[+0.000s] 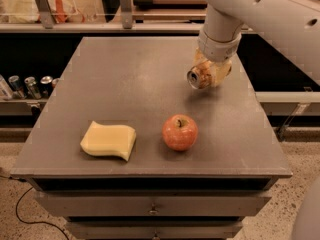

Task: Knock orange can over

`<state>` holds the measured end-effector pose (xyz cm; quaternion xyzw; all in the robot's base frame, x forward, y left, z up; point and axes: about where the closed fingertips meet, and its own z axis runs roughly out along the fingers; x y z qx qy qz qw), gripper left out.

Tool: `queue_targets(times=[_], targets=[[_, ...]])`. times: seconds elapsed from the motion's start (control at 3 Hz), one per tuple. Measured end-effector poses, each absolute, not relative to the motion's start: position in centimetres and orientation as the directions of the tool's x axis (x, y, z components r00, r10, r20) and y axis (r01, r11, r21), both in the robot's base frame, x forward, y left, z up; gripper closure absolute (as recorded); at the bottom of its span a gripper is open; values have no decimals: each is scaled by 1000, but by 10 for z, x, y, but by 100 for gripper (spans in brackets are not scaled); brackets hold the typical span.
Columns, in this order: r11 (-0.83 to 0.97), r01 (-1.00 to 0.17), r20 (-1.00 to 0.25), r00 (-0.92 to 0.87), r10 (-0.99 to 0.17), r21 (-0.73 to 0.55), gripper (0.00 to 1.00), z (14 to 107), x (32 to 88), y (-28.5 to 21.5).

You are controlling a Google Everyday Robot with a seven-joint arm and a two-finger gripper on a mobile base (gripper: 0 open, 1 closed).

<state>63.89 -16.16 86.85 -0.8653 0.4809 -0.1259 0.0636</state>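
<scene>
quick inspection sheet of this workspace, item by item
surface: grey table top, drawers beneath
job's things: orange can tipped sideways, silver top facing left, between the jaws at the far right of the table; contact with the surface unclear
clutter: yellow sponge front left; red apple to its right, not touching it
grippers: gripper at the far right, jaws opening around the can
cables: dark cable on the floor, lower left
surroundings: row of cans on a low ledge to the left
</scene>
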Motion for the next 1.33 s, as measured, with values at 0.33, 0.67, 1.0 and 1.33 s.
queue_targets(times=[0.33, 0.67, 1.0, 1.33], targets=[[-525, -824, 148, 504, -851, -211, 60, 863, 636, -161], [-522, -830, 142, 502, -853, -197, 35, 859, 634, -161], [-520, -833, 141, 501, -854, -188, 12, 857, 633, -161], [-515, -840, 139, 497, -857, -171, 0, 856, 636, -165]])
